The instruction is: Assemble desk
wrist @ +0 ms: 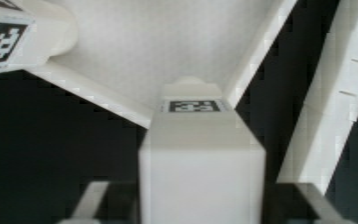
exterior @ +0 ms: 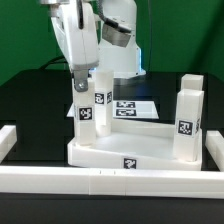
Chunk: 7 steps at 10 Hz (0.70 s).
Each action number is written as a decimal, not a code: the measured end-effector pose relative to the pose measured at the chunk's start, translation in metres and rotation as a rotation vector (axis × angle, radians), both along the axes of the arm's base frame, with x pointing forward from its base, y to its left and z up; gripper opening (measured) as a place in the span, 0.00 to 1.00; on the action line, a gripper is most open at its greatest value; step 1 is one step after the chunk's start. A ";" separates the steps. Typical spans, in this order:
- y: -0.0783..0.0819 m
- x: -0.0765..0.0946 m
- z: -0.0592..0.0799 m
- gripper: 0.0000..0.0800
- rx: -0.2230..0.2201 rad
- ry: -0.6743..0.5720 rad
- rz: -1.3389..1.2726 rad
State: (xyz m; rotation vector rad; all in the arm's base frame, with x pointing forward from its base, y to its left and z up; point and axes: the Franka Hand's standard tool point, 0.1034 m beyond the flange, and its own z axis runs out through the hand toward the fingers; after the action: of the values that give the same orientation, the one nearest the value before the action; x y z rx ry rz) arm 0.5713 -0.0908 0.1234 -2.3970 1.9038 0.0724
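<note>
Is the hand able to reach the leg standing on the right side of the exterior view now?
Probably not yet: the hand is closed on another leg. Nothing stands over the right leg, so its top looks free.

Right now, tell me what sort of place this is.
Probably a robotics lab test bench: a black table fenced by white border rails, tagged desk parts, a marker board, and a green backdrop.

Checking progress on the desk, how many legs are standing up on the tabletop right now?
4 in the exterior view. One leg under the gripper, a second leg beside it, a third leg at the tabletop's right end. A fourth is partly hidden.
</note>
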 end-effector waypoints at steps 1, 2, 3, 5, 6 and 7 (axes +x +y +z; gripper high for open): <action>0.000 0.000 0.000 0.58 -0.004 0.001 0.031; 0.003 0.000 0.000 0.58 -0.015 0.005 0.066; 0.005 0.001 0.000 0.76 -0.016 -0.004 0.151; 0.007 0.001 0.000 0.80 -0.017 -0.016 0.300; 0.009 0.001 -0.001 0.81 -0.017 -0.024 0.392; 0.009 0.001 -0.001 0.81 -0.018 -0.031 0.465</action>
State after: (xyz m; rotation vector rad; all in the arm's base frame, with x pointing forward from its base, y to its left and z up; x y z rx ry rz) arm 0.5725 -0.0815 0.1226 -2.7796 1.3018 0.0455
